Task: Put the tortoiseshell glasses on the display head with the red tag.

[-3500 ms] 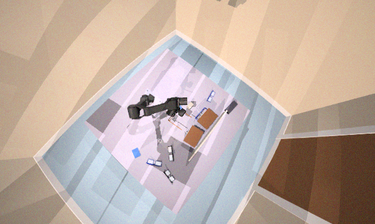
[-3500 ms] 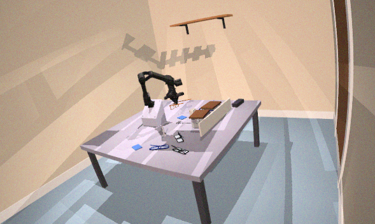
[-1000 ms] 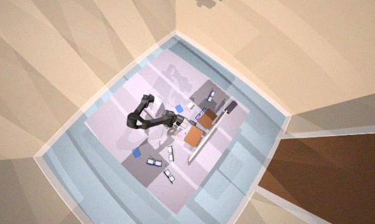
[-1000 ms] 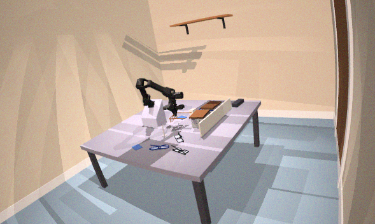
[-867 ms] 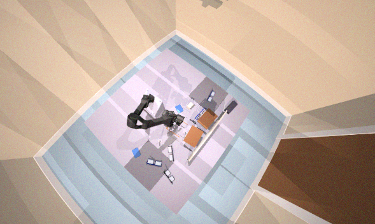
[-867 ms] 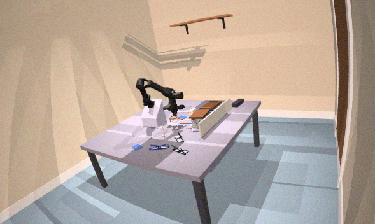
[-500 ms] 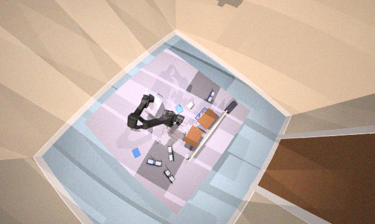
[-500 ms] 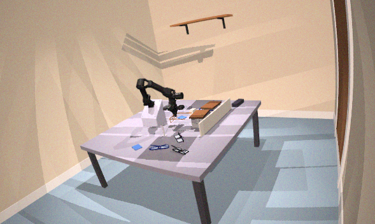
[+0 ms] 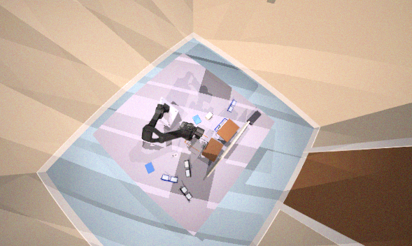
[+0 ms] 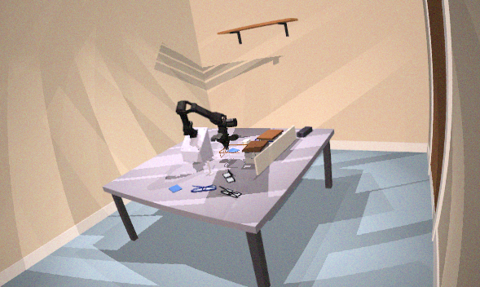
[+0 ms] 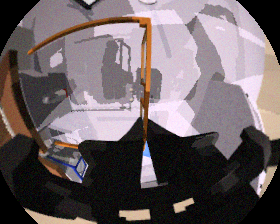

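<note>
The tortoiseshell glasses (image 9: 194,148) (image 10: 238,144) (image 11: 148,60) show as a thin orange-brown frame. My gripper (image 10: 226,147) (image 11: 142,120) is shut on their front and holds them above the table, temples reaching forward. The nearer display head (image 9: 212,149) (image 10: 255,146) has a flat brown top. The temple tips are close to it, one toward each side; contact is unclear. A tiny red patch (image 11: 67,92) shows in front of it, possibly its tag. The other head (image 9: 227,130) (image 10: 270,134) stands beside it, with blue glasses (image 9: 216,128) (image 11: 82,167) at its front.
A cream panel (image 9: 229,148) (image 10: 275,151) stands behind the heads, with a dark case (image 9: 254,117) (image 10: 304,131) past its end. Blue glasses (image 9: 169,178) and black glasses (image 9: 187,168) lie on the table. A light-blue cloth (image 9: 196,119) and a white box (image 9: 209,115) lie near the arm.
</note>
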You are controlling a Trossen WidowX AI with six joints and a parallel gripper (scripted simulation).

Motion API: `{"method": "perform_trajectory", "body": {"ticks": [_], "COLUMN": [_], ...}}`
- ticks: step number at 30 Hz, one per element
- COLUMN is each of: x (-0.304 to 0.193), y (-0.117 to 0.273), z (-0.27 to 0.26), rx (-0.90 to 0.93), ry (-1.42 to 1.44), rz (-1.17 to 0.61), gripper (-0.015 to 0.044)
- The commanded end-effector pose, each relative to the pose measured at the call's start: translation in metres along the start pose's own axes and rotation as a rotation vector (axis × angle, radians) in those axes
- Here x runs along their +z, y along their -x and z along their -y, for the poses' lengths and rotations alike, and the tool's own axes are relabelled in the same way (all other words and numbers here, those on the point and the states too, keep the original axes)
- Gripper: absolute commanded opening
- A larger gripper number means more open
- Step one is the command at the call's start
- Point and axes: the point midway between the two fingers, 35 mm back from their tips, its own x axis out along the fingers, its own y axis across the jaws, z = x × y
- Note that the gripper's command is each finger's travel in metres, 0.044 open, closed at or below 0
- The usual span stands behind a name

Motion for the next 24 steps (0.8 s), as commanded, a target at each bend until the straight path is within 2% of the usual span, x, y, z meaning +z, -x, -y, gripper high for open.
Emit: {"method": "perform_trajectory", "body": {"ticks": [1,24], "x": [0.0,0.0], "y": [0.0,0.0], "z": [-0.008,-0.041], "rx": [0.001,0.003], "ry": [0.005,0.003], "rz": [0.006,0.006], "gripper": [0.0,0.0]}}
